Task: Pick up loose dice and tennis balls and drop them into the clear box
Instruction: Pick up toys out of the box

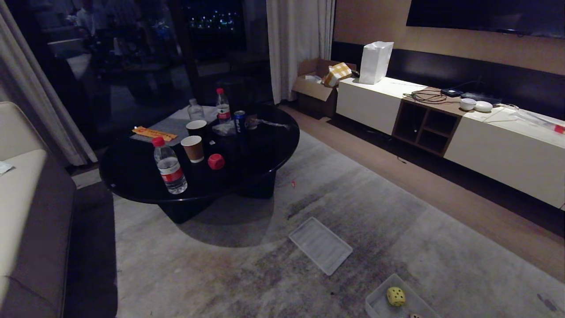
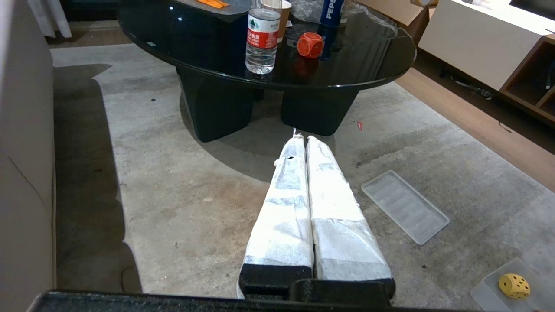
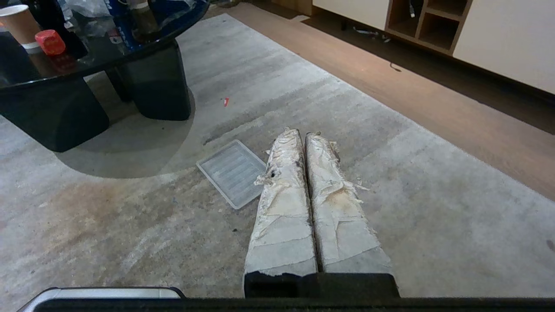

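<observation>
Translucent bin: we log the clear box (image 1: 375, 304) on the carpet at our right front, lid off so it can take drops.
Yellow die (image 1: 396, 296): already inside the box; a brownish piece beside it we cannot identify.
Red die (image 1: 216, 161): loose on the black round table (image 1: 132, 176), by a paper cup (image 1: 193, 148) and water bottle (image 1: 170, 166).
Ribbed lid (image 1: 321, 245): flat on the carpet, between table and box.
Tennis balls: none visible.
Left gripper (image 2: 301, 138): wrapped fingers pressed together, empty, parked above the carpet.
Right gripper (image 3: 302, 133): likewise closed and empty.
Judgement: we read the red die as next pick.
</observation>
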`<state>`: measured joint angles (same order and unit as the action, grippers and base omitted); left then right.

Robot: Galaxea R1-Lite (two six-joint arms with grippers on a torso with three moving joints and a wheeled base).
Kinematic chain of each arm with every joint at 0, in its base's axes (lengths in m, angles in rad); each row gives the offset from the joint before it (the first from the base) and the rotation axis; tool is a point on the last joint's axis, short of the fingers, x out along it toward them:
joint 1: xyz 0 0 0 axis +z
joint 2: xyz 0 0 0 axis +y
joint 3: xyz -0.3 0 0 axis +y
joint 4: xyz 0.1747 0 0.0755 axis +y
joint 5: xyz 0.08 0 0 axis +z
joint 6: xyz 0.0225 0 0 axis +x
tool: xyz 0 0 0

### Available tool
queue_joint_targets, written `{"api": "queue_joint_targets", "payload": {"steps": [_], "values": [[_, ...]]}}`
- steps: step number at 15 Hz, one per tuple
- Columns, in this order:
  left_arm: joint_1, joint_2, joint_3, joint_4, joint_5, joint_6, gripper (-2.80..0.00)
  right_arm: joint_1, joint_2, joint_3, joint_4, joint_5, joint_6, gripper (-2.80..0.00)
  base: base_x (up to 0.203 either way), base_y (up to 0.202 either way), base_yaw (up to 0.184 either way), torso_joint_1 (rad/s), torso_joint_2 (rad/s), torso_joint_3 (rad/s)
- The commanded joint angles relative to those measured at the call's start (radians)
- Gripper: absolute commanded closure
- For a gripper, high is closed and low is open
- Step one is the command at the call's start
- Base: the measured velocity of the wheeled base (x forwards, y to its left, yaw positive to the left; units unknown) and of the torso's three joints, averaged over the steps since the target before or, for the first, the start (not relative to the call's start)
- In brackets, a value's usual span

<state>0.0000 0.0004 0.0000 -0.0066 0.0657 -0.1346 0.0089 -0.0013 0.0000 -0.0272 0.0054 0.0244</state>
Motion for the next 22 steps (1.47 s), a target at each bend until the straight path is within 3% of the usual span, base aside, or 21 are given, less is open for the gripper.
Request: {"api": "queue_joint_targets", "payload": {"steps": [1,6,22], "values": [[0.000,0.001,0.000,0.000,0.000,0.001,0.00,0.000,0.001,0.009,0.000,0.001,0.000,0.00,0.000,0.000,0.000,0.002,0.01,0.031],[0.000,0.000,0.000,0.000,0.000,0.001,0.00,0.000,0.003,0.009,0.000,0.001,-0.001,0.00,0.000,0.001,0.011,0.000,0.00,0.001],[0.000,0.000,0.002,0.000,0.000,0.000,0.00,0.000,0.001,0.009,0.000,0.001,-0.001,0.00,0.001,-0.006,0.141,0.001,0.00,0.002]]}}
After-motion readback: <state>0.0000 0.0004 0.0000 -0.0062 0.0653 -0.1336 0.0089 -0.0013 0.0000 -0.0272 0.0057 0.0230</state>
